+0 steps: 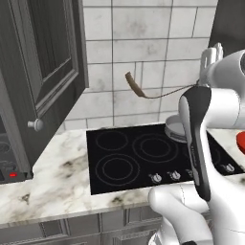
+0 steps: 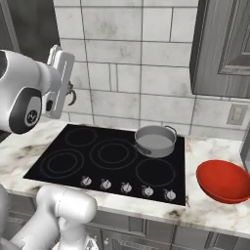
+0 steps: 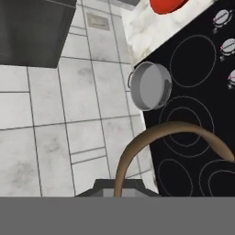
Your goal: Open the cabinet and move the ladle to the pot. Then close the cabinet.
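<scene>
My gripper [image 1: 200,84] is shut on the ladle [image 1: 136,87] and holds it in the air above the back of the stove. The brown handle sticks out left, and a thin dark stem runs back to the fingers. In the hand view the ladle [image 3: 170,131] arches over the burners from the gripper [image 3: 117,187], with the pot [image 3: 150,86] further on. The silver pot [image 2: 155,140] stands on the rear right burner, right of the gripper [image 2: 68,95]. My arm half hides the pot [image 1: 173,128] in the left base view. The cabinet [image 1: 50,62] door looks swung open at the left.
A black stove top [image 2: 110,161] with a row of knobs lies in the marble counter [image 1: 52,182]. To its right sits a red bowl [image 2: 224,180]. A black microwave [image 1: 8,165] hangs under the left cabinet. Another grey cabinet [image 2: 224,49] hangs at the upper right, with a tiled wall behind.
</scene>
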Robot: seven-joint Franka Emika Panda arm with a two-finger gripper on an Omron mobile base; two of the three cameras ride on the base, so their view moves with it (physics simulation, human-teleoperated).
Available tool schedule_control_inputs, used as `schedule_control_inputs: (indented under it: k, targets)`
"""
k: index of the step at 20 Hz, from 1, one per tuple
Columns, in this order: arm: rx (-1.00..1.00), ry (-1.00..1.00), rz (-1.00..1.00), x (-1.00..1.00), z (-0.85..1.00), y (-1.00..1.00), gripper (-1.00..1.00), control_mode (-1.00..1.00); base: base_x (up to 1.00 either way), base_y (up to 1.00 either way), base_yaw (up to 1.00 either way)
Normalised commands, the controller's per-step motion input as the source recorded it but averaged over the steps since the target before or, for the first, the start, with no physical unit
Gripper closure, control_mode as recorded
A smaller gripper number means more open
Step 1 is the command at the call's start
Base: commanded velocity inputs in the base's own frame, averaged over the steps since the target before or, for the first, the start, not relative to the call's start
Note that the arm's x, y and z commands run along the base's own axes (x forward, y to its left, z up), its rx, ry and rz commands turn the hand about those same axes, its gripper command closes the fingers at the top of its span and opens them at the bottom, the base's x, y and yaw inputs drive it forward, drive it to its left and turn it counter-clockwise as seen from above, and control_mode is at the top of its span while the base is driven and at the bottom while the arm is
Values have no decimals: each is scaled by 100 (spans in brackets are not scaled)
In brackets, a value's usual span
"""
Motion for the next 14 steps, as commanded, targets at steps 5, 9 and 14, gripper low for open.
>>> schedule_control_inputs:
  k: [5, 9, 14]
  targets:
    - [0, 4, 0, 55, -37, -3, 100, -100, 0, 0, 0]
    - [0, 0, 0, 41, -28, -17, 100, -100, 0, 0, 0]
    - [1, 0, 0, 33, -31, -20, 100, -100, 0, 0, 0]
